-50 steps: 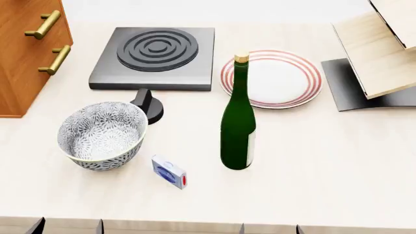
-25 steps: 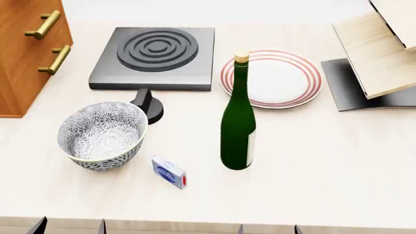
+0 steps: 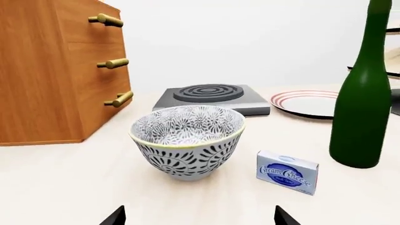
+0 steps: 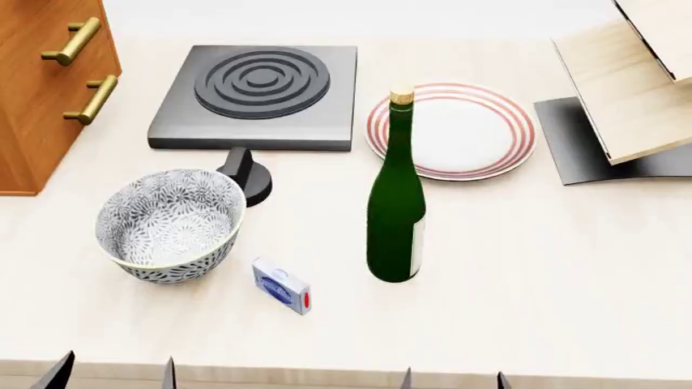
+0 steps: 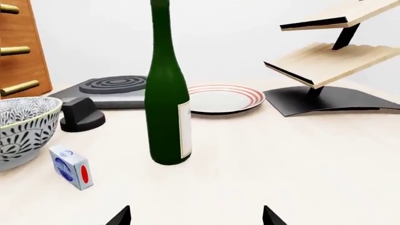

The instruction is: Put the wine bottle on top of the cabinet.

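wine bottle (image 4: 396,212) upright beside the plate (image 4: 465,130) — untouched; cabinet (image 4: 38,89) top unreached; left gripper (image 4: 112,374) and right gripper (image 4: 453,378) both spread, empty.

The left gripper (image 3: 198,218) shows only as two dark fingertips (image 3: 114,217) at the frame's lower edge, spread wide apart with nothing between them, low over the pale table (image 3: 56,183). Straight ahead of them stands a patterned bowl (image 3: 187,140), upright. Just beside it lies a small cream cheese box (image 3: 287,171), apart from the bowl. Beyond the box the wine bottle (image 3: 364,98) stands upright, its top cut off by the frame. The cabinet (image 3: 59,70) rises on the bowl's other side, three brass handles showing. Farther back sit a dark hotplate (image 3: 211,97) and a red-ringed plate (image 3: 306,102), possibly just touching
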Available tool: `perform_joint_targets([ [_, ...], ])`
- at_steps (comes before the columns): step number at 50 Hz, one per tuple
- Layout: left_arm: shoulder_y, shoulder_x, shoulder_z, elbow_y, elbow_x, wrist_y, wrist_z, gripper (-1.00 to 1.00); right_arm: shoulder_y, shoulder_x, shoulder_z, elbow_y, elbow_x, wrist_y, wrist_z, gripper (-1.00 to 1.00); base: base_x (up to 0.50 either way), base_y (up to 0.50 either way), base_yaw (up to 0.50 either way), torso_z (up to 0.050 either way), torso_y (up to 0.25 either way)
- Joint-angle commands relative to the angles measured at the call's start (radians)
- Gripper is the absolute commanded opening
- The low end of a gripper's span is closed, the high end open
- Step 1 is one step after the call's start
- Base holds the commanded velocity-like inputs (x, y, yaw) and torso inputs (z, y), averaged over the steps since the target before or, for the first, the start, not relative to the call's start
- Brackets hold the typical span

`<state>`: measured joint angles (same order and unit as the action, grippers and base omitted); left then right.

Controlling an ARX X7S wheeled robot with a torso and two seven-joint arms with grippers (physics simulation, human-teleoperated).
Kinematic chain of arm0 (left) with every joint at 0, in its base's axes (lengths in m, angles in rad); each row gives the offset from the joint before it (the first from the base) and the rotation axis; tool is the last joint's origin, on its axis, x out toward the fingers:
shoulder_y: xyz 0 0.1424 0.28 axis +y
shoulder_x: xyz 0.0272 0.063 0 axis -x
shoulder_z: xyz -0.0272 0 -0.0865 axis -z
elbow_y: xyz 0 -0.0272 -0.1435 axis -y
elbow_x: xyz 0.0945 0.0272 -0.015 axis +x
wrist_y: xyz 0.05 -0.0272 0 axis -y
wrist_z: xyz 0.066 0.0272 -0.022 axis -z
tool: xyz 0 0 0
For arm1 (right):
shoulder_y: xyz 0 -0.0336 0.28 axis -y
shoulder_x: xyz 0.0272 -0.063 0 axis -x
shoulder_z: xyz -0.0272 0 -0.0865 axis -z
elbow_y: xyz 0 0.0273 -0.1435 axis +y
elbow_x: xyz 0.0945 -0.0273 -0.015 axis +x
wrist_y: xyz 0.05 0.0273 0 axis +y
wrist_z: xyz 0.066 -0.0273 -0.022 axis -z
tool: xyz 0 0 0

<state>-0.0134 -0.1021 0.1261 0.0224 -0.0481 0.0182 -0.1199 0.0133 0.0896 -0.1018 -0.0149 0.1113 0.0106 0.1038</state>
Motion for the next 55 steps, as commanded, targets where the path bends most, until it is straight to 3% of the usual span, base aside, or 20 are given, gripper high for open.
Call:
perform_joint_targets([
  [1,0.013,-0.020,0.001,0.099,-0.006,-0.041,-0.029,1.00,-0.015,0.008,0.012,-0.093,0.059,0.038,0.027,1.00,0.00,0.00,0.00,0.000,0.000],
  [19,0.030,-0.056,0.037,0.440,-0.015,-0.195,-0.042,1.00,-0.035,0.057,0.004,-0.455,0.110,0.216,0.088,1.00,0.00,0.00,0.00,0.000,0.000],
  [27,0.012,-0.066,0.059,0.668,-0.025,-0.339,-0.047,1.00,-0.025,0.074,0.010,-0.628,0.147,0.322,0.126,1.00,0.00,0.00,0.00,0.000,0.000],
  [55,-0.004,-0.089,0.069,0.764,-0.023,-0.395,-0.085,1.00,-0.008,0.109,-0.008,-0.760,0.161,0.385,0.172,1.00,0.00,0.00,0.00,0.000,0.000],
])
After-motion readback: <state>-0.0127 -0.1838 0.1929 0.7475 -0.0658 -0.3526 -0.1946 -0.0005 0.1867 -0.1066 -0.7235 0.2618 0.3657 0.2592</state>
